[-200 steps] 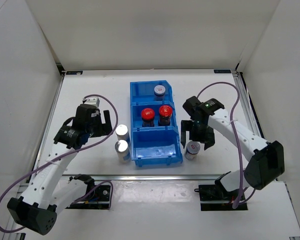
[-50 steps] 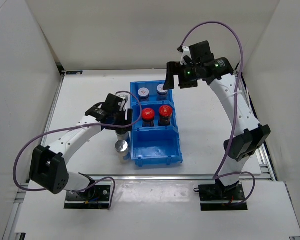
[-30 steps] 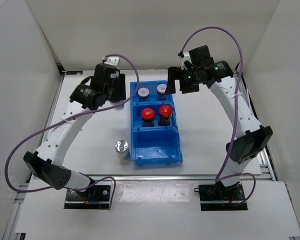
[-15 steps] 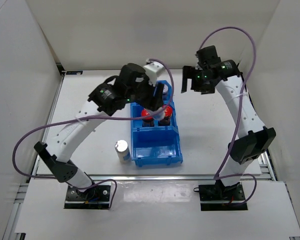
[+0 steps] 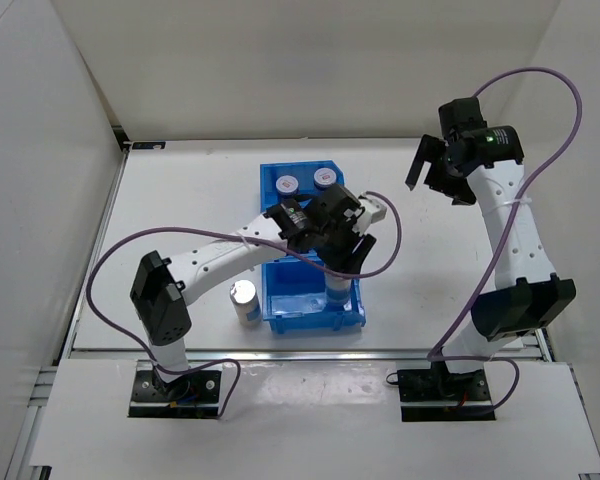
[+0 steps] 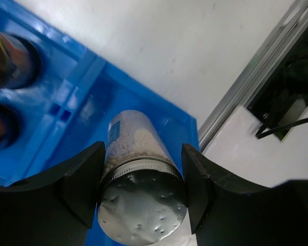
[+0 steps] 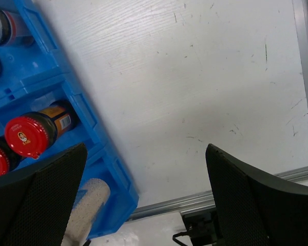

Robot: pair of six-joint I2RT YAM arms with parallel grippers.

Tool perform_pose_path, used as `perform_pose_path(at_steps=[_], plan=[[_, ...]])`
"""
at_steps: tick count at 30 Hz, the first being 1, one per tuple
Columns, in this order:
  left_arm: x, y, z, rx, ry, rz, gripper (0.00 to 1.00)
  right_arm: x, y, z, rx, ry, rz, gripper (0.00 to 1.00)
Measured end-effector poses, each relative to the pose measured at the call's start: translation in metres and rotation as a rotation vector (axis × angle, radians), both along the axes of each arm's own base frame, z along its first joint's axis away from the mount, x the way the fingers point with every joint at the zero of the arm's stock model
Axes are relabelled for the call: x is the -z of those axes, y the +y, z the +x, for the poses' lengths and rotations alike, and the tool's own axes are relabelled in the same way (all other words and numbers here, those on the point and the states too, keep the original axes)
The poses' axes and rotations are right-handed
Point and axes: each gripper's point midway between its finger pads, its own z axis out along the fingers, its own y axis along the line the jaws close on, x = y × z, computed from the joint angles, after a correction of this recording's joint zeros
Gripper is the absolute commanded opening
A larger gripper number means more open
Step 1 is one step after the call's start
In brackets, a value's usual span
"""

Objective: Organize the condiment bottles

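Note:
My left gripper is shut on a silver-topped condiment bottle full of white grains, held tilted over the near compartment of the blue bin. Its fingers press both sides of the lid. Two grey-lidded bottles stand in the far compartment. Two red-capped bottles stand in the middle compartment, hidden under my left arm in the top view. Another silver-topped bottle stands on the table left of the bin. My right gripper hangs open and empty, high to the right of the bin.
White walls close in the table at the back and both sides. A metal rail runs along the table's near edge. My left arm stretches across the bin's left wall and middle compartment.
My left arm has carried the silver-topped bottle from the table left of the bin to its near compartment. My right gripper has drawn back to the right, away from the bin.

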Motion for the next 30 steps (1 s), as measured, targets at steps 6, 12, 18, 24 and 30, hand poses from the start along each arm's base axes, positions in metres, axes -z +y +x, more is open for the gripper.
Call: perform_pose_path(at_steps=[6, 12, 18, 24, 30], plan=[[0.049, 0.01, -0.011, 0.003, 0.048, 0.1, 0.11, 0.006, -0.001, -0.006, 0.008, 0.026, 0.008, 0.99], [0.065, 0.013, -0.004, -0.036, 0.029, 0.131, 0.73, -0.003, -0.002, -0.018, 0.001, 0.005, 0.017, 0.99], [0.053, 0.018, 0.01, -0.103, -0.042, 0.131, 1.0, -0.007, -0.003, -0.023, -0.002, -0.006, 0.021, 0.99], [-0.045, 0.048, 0.03, -0.22, -0.279, 0.018, 1.0, 0.0, -0.003, -0.025, -0.002, 0.018, 0.017, 0.99], [-0.149, 0.143, 0.005, -0.465, -0.398, -0.23, 1.0, 0.003, 0.0, -0.023, -0.009, 0.026, 0.028, 0.99]])
